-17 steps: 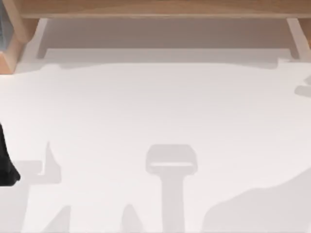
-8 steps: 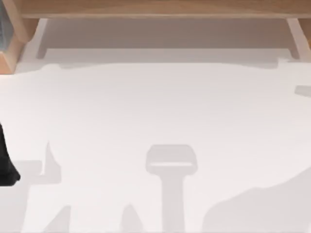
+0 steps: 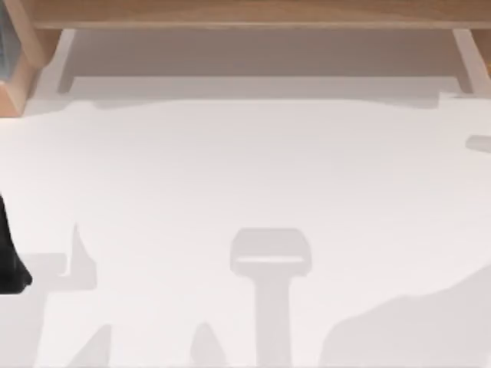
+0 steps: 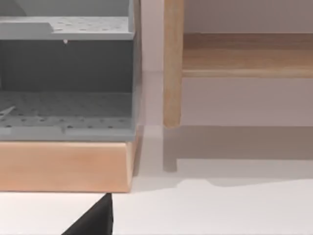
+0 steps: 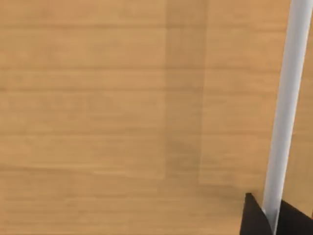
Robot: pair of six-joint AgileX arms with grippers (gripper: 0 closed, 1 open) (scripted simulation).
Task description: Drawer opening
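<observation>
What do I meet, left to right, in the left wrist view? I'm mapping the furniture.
Grey perforated shelf unit on its wooden base → upright wooden post → horizontal wooden rail.

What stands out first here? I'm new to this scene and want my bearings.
In the right wrist view, a pale grey handle bar crosses a broad wooden drawer front, with the right claw straddling its lower end. The left wrist view shows a grey perforated shelf unit on a wooden base. The left arm sits at the table's left edge.
</observation>
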